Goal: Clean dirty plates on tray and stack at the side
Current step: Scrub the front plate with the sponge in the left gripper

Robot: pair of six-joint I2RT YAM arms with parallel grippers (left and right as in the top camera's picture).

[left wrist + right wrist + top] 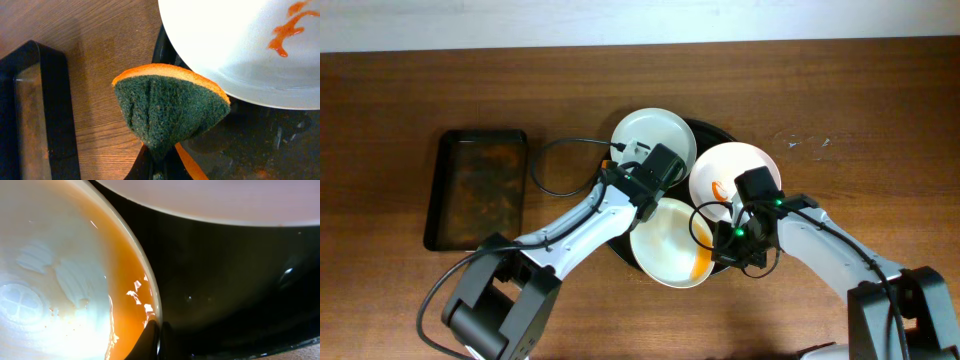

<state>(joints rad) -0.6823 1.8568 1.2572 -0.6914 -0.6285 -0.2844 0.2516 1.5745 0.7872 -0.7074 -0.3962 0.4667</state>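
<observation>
The support surface is a brown wood-grain table (400, 100). Two items rest directly on it:

1. A round black tray (712, 131) with a low rim, at centre.
2. A smaller dark rectangular tray (433, 190), well apart to the left, its long sides running front to back.

A black cable (536, 165) loops over the tabletop between them. Pale specks (800, 143) mark the surface right of the round tray.

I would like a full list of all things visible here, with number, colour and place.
plates: three, white, some smeared orange, on the tray; back, right, front plate
tray: one, round black, table centre
rectangular tray: one, dark, table left
sponge: one, green and orange, in left gripper
table: one, brown wood, under everything
arms: two, white, from front edge
left gripper: one, black, shut on sponge
right gripper: one, black, pinching front plate's rim
</observation>
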